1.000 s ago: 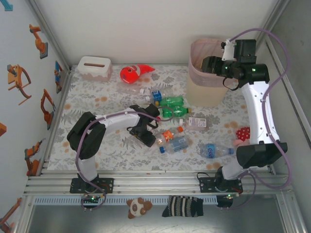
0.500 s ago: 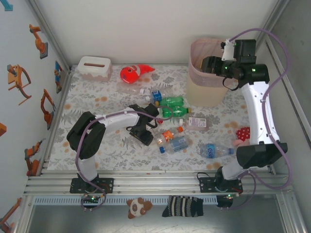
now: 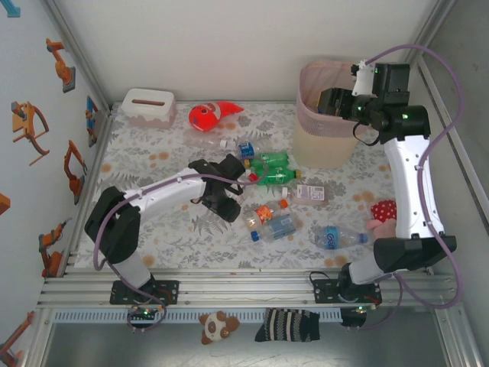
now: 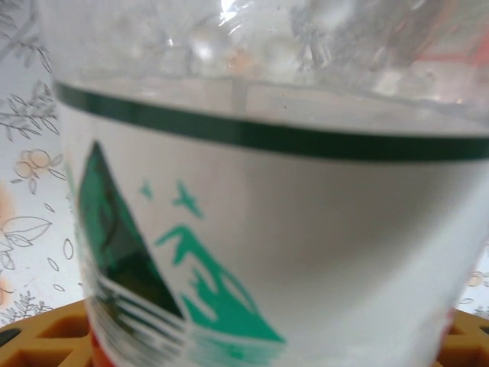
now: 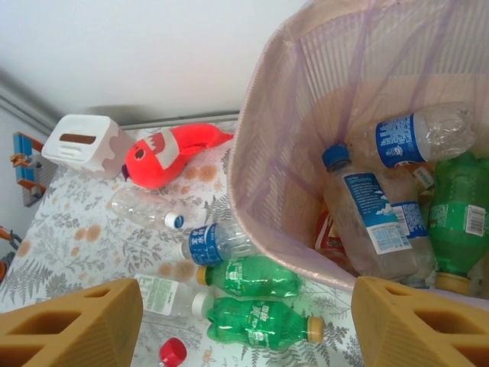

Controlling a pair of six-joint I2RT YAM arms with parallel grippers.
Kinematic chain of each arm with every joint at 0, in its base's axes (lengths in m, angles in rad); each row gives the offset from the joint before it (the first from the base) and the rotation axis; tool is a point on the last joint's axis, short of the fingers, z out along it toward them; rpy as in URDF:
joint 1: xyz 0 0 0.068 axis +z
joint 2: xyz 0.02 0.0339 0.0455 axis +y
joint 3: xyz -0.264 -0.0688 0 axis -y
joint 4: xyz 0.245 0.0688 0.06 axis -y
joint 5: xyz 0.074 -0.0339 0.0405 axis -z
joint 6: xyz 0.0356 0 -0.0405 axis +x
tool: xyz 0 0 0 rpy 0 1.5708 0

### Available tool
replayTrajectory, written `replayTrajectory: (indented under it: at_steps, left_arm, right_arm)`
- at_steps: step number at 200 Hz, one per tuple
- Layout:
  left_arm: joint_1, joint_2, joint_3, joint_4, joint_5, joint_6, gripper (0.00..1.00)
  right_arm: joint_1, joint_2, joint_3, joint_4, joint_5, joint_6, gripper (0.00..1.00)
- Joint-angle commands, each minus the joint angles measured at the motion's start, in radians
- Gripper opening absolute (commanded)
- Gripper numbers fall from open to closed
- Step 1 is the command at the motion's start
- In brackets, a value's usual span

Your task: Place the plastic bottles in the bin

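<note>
Bin (image 3: 325, 147) far right of table, plastic bottles (image 5: 382, 218) inside. Right gripper (image 5: 247, 321) above its rim, fingers apart, empty. Left gripper (image 3: 229, 205) mid-table, closing on white-label bottle (image 4: 267, 229); loose bottles (image 3: 273, 226) just beside.

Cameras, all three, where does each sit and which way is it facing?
Top external: fixed above and behind the arms, looking down on the table; left arm and right arm show, bases nearest.
Left wrist: on the left arm, facing a white-label bottle up close; orange fingers at the bottom corners.
Right wrist: over the bin, looking down into it and across the table; orange fingers at the bottom.
Shared: top and right wrist both show the bin, red fish toy and tissue box.
</note>
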Motion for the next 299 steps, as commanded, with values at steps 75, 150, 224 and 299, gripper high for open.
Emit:
replayTrajectory:
  at_steps: [75, 150, 224, 299]
  left_arm:
    - [0.051, -0.236, 0.013, 0.394, 0.205, 0.026, 0.56]
    - [0.061, -0.293, 0.017, 0.654, 0.253, 0.111, 0.55]
    - [0.08, -0.367, -0.066, 0.816, 0.304, 0.087, 0.55]
    - [0.086, -0.388, -0.08, 0.857, 0.361, 0.084, 0.54]
  right_arm:
    - [0.049, -0.136, -0.193, 0.243, -0.161, 0.099, 0.72]
    - [0.15, -0.175, -0.225, 0.321, -0.171, 0.091, 0.72]
    - [0.209, -0.178, -0.213, 0.393, -0.217, 0.081, 0.72]
    - [0.248, -0.198, -0.243, 0.471, -0.283, 0.077, 0.73]
